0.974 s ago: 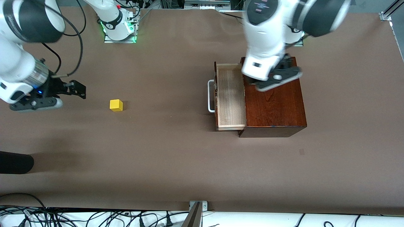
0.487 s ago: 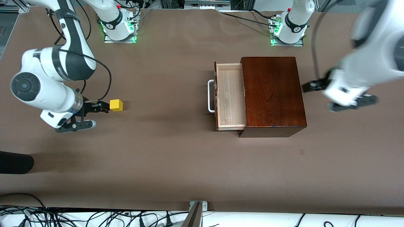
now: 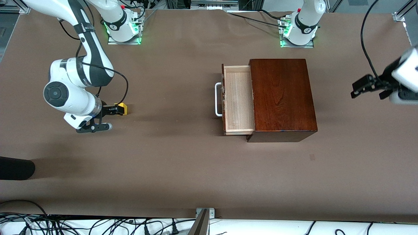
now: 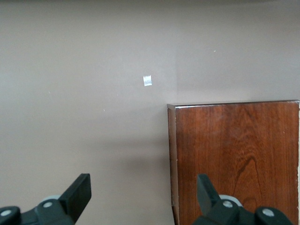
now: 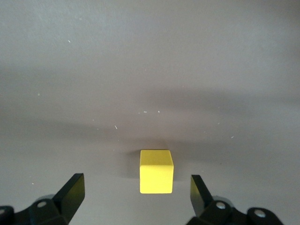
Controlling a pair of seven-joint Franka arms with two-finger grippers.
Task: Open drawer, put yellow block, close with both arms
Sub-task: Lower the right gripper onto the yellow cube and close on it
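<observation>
— So, where is my right gripper (image 3: 112,110) against the wooden box (image 3: 282,98)?

— Well toward the right arm's end of the table from the box. I see it hanging low over the yellow block (image 3: 122,108), fingers (image 5: 72,190) spread wide, holding nothing. On the right wrist view the block (image 5: 156,171) sits on the brown table (image 3: 169,156) between the two fingers, touching neither.

— And the drawer (image 3: 237,99)?

— Pulled out of the box toward the right arm's end, pale wooden tray showing, white handle (image 3: 217,99) on its front.

— My left gripper (image 3: 367,86)?

— It is past the box toward the left arm's end, up over bare table. The left wrist view shows its fingers (image 4: 79,194) released and parted, with a corner of the box top (image 4: 234,159) below them.
</observation>
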